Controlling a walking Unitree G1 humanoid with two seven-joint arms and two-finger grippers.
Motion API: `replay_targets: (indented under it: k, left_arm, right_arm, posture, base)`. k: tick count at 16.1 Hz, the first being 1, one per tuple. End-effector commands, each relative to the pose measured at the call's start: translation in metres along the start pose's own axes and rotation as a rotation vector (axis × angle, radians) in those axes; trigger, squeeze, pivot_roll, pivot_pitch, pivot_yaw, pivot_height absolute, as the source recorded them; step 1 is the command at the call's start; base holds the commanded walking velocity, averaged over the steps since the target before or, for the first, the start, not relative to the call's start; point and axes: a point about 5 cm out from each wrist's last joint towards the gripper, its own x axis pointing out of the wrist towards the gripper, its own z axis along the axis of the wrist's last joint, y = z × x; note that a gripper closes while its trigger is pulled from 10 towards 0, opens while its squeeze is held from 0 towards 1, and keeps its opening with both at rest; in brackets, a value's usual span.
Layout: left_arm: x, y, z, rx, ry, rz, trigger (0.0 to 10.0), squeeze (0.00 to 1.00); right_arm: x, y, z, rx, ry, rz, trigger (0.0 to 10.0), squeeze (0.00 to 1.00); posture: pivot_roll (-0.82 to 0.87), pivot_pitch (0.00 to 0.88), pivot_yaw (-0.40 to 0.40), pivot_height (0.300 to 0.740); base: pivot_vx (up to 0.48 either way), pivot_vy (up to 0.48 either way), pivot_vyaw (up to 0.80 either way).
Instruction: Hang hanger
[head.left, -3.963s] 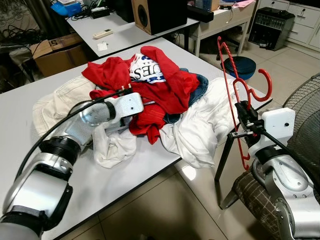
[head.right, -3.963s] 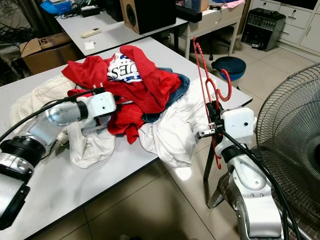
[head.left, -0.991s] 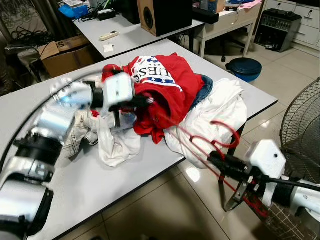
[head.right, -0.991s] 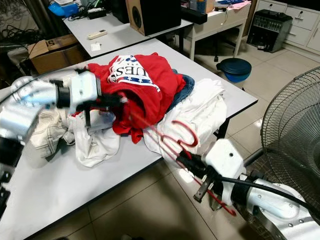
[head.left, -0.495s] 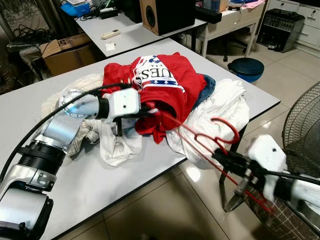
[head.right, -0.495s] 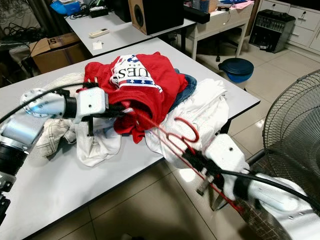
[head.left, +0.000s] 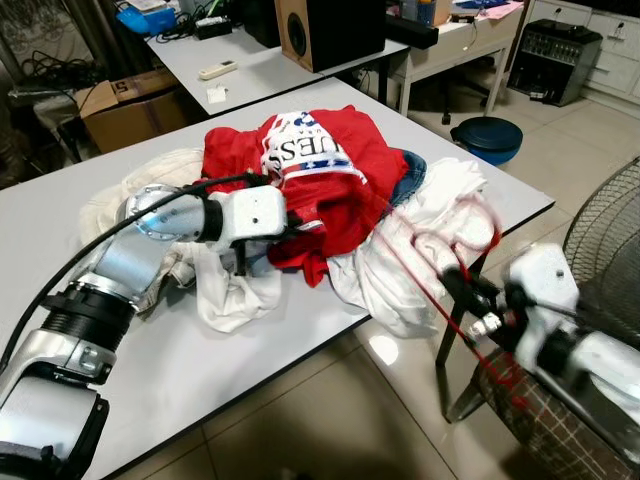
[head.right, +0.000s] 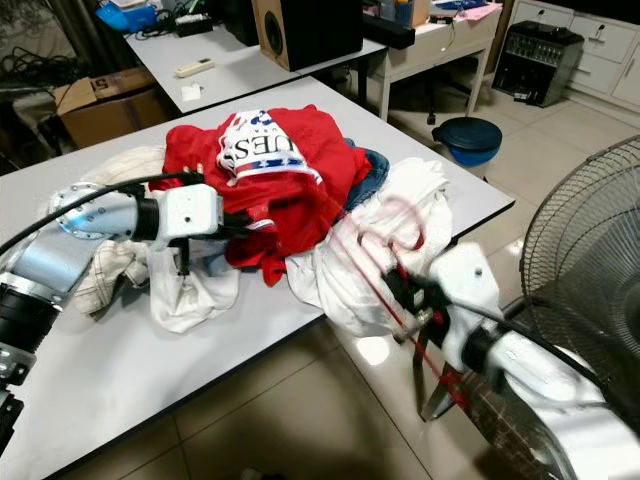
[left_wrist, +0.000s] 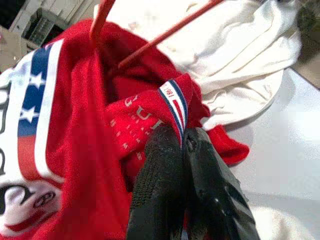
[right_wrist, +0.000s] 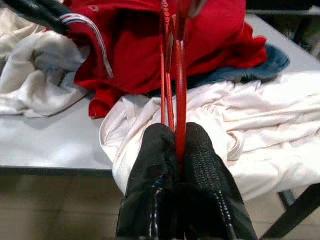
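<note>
Right wrist view: right gripper (right_wrist: 176, 137) has its fingers pressed together on the red hanger (right_wrist: 172, 75), whose wires run from between the fingertips straight out toward the red shirt (right_wrist: 135, 50). Head views: this gripper sits off the near right edge of the table (head.left: 230, 360), with the hanger slanting up and left from it over the white cloth (head.left: 400, 270); the hanger is motion-blurred, hook end above the white cloth, far end reaching the red shirt.

Left wrist view: left gripper (left_wrist: 182, 140) is closed, pinching the striped collar (left_wrist: 175, 102) of the red shirt. Two hanger wires cross just beyond the collar, entering the shirt's opening. Head views: the left gripper is at the near left side of the clothes pile, at table centre.

Pile: red shirt on top, printed panel up; blue jeans (head.left: 410, 170) under it on the far right; white cloth to the right and near; cream garment (head.left: 115, 205) at left.

Fan (head.right: 580, 250) stands right of the table.
</note>
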Motion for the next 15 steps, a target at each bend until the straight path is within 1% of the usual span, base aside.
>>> replay_targets:
  k: [1, 3, 4, 5, 6, 7, 8, 9, 10, 11, 12, 13, 15]
  left_arm:
    - [0.001, -0.004, 0.001, 0.019, 0.002, -0.020, 0.0, 0.00]
    - [0.007, -0.010, 0.004, 0.033, -0.007, -0.036, 0.0, 0.00]
    - [0.008, -0.011, 0.005, 0.034, -0.011, -0.039, 0.0, 0.00]
    - [0.012, -0.013, 0.008, 0.052, -0.024, -0.035, 0.0, 0.00]
    - [0.015, -0.011, 0.012, 0.075, -0.040, 0.001, 0.0, 0.00]
    - [0.017, -0.005, 0.015, 0.092, -0.046, 0.051, 0.0, 0.00]
    - [0.015, -0.001, 0.014, 0.102, -0.029, 0.068, 0.0, 0.00]
    - [0.014, -0.001, 0.012, 0.103, -0.016, 0.061, 0.0, 0.00]
    - [0.013, -0.001, 0.011, 0.102, -0.013, 0.058, 0.0, 0.00]
    - [0.013, -0.002, 0.010, 0.098, -0.011, 0.052, 0.0, 0.00]
    - [0.013, -0.004, 0.010, 0.094, -0.012, 0.045, 0.0, 0.00]
    - [0.014, -0.006, 0.010, 0.093, -0.014, 0.039, 0.0, 0.00]
    - [0.013, -0.009, 0.009, 0.088, -0.015, 0.025, 0.0, 0.00]
  right_arm:
    - [0.006, 0.004, 0.001, 0.043, -0.033, 0.020, 10.0, 0.00]
    - [0.011, 0.013, -0.001, 0.141, -0.082, 0.063, 10.0, 0.00]
    - [0.012, 0.014, -0.001, 0.166, -0.091, 0.070, 10.0, 0.00]
    - [0.013, 0.019, -0.007, 0.226, -0.066, 0.097, 10.0, 0.00]
    - [0.013, 0.025, -0.016, 0.248, -0.015, 0.123, 10.0, 0.00]
    - [0.011, 0.031, -0.026, 0.254, 0.037, 0.153, 10.0, 0.00]
    - [0.008, 0.036, -0.032, 0.198, 0.092, 0.175, 10.0, 0.00]
    - [0.007, 0.036, -0.036, 0.137, 0.128, 0.172, 10.0, 0.00]
    - [0.007, 0.034, -0.037, 0.102, 0.144, 0.155, 10.0, 0.00]
    - [0.012, 0.021, -0.035, -0.015, 0.161, 0.048, 10.0, 0.00]
    - [0.016, 0.010, -0.029, -0.089, 0.144, -0.035, 10.0, 0.00]
    - [0.019, 0.005, -0.024, -0.125, 0.120, -0.078, 10.0, 0.00]
    - [0.022, 0.003, -0.018, -0.124, 0.077, -0.107, 10.0, 0.00]
  posture:
    - [-0.09, 0.000, 0.121, 0.740]
    - [-0.09, 0.000, 0.121, 0.740]
    - [-0.09, 0.000, 0.121, 0.740]
    - [-0.10, 0.000, 0.122, 0.740]
    - [-0.10, 0.000, 0.121, 0.740]
    - [-0.09, 0.000, 0.120, 0.740]
    - [-0.10, 0.000, 0.124, 0.740]
    - [-0.10, 0.000, 0.126, 0.740]
    - [-0.10, 0.000, 0.126, 0.740]
    - [-0.10, 0.000, 0.127, 0.740]
    - [-0.10, 0.000, 0.125, 0.740]
    - [-0.09, 0.000, 0.123, 0.740]
    - [-0.08, 0.000, 0.119, 0.740]
  base:
    - [0.000, 0.000, 0.00]
    - [0.000, 0.000, 0.00]
    - [0.000, 0.000, 0.00]
    - [0.000, 0.000, 0.00]
    - [0.000, 0.000, 0.00]
    - [0.000, 0.000, 0.00]
    - [0.000, 0.000, 0.00]
    - [0.000, 0.000, 0.00]
    - [0.000, 0.000, 0.00]
    - [0.000, 0.000, 0.00]
    - [0.000, 0.000, 0.00]
    - [0.000, 0.000, 0.00]
    - [0.000, 0.000, 0.00]
